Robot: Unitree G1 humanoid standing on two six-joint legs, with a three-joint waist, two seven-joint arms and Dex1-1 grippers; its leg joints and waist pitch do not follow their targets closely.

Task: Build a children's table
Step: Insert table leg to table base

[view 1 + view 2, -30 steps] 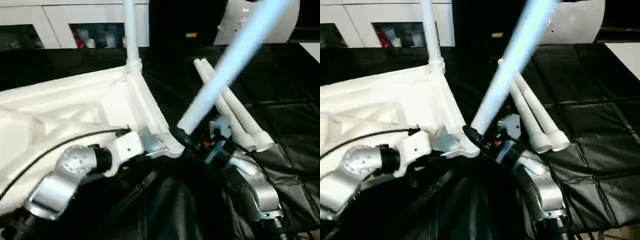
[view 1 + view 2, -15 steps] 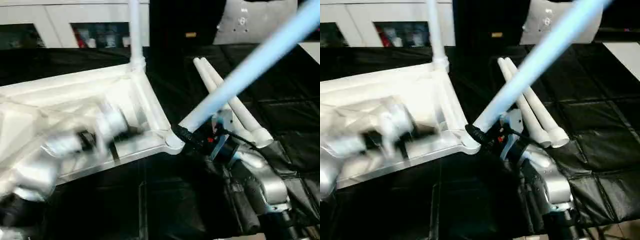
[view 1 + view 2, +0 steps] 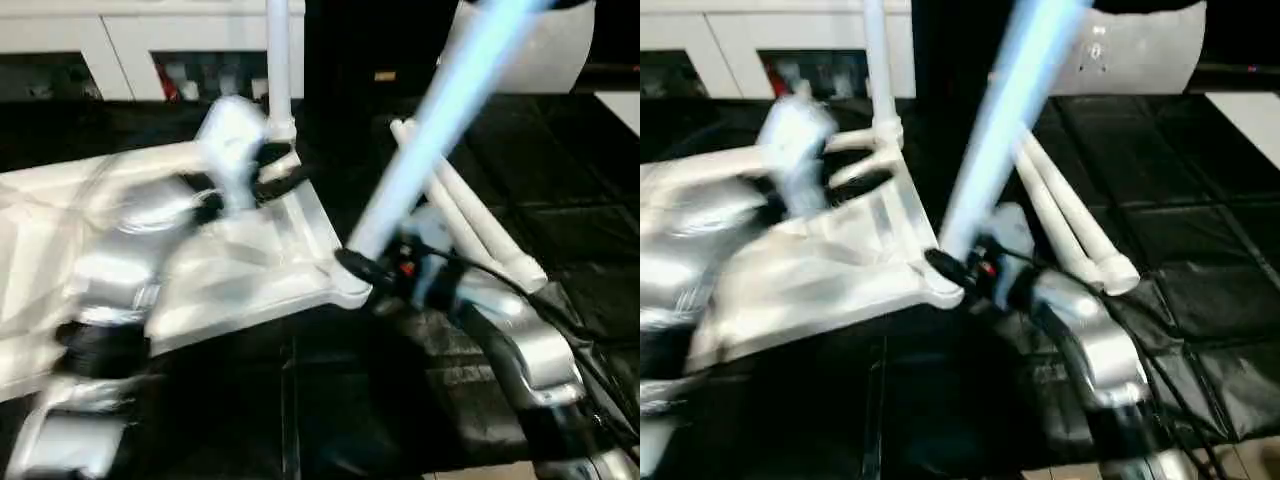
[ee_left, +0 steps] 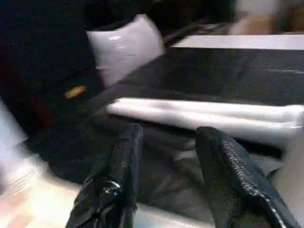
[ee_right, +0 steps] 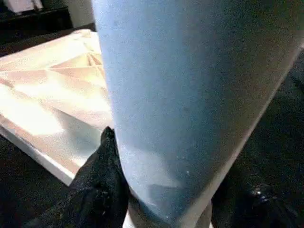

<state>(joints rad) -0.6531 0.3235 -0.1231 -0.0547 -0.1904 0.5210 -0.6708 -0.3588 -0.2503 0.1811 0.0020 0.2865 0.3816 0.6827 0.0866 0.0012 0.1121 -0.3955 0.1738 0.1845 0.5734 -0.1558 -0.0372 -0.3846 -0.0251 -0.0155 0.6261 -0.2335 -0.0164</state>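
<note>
Right gripper (image 3: 362, 268) clamped on smooth round white tube leg (image 3: 440, 125) at the tabletop's (image 3: 250, 270) near-right corner socket; leg slants up and far-right. Left gripper (image 4: 166, 171) has its textured black fingers apart, empty, over the ribbed upturned top near the far upright leg (image 3: 278, 60). Two spare legs (image 3: 470, 215) lie side by side on the black cover, right of the top.

Dim black backdrop, glare on white plastic, left arm (image 3: 150, 260) motion-smeared (wrist views soft)
</note>
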